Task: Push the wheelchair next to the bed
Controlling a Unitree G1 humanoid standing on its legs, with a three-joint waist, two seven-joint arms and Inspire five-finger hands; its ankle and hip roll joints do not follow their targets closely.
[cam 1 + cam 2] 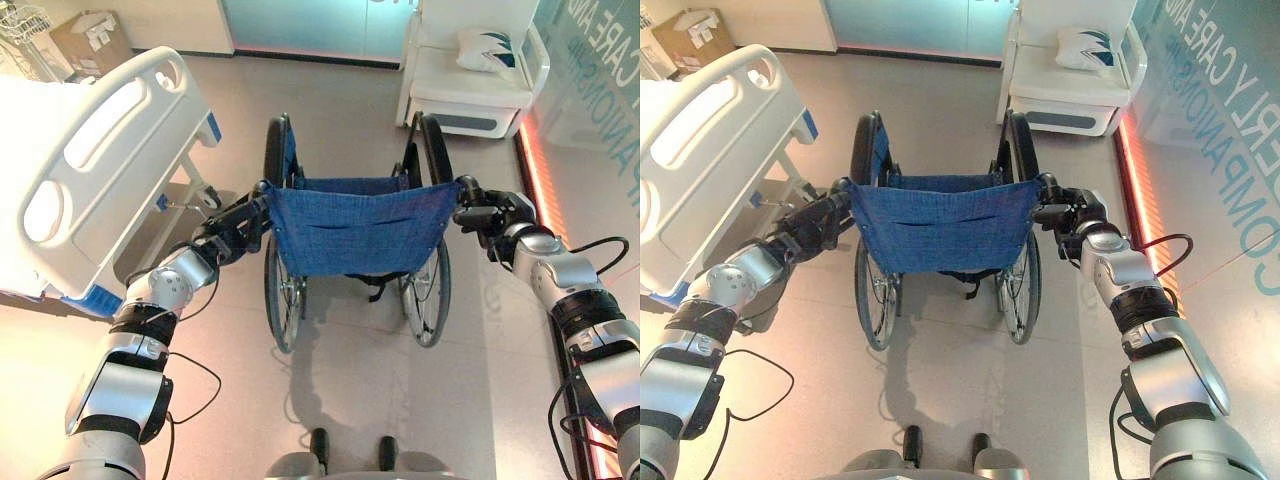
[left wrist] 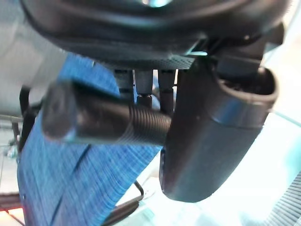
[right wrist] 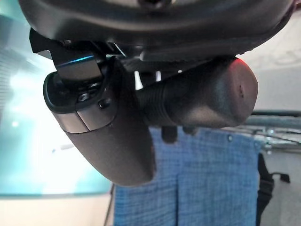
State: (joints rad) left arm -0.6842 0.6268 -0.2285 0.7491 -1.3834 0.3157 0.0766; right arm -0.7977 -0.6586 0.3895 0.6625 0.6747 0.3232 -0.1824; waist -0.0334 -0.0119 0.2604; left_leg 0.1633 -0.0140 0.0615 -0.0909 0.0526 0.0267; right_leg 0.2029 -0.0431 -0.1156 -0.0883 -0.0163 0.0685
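left wheelchair (image 1: 355,225) handle has left robot hand (image 1: 238,226) still closing round it, right handle is gripped by right robot hand (image 1: 482,215); bed (image 1: 95,170) lies far left.

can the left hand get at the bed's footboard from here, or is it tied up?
Probably not as is. The left hand is closing round the wheelchair's left push handle, so it is occupied. The footboard stands just beyond it with nothing between, so leaving the handle would likely free the way.
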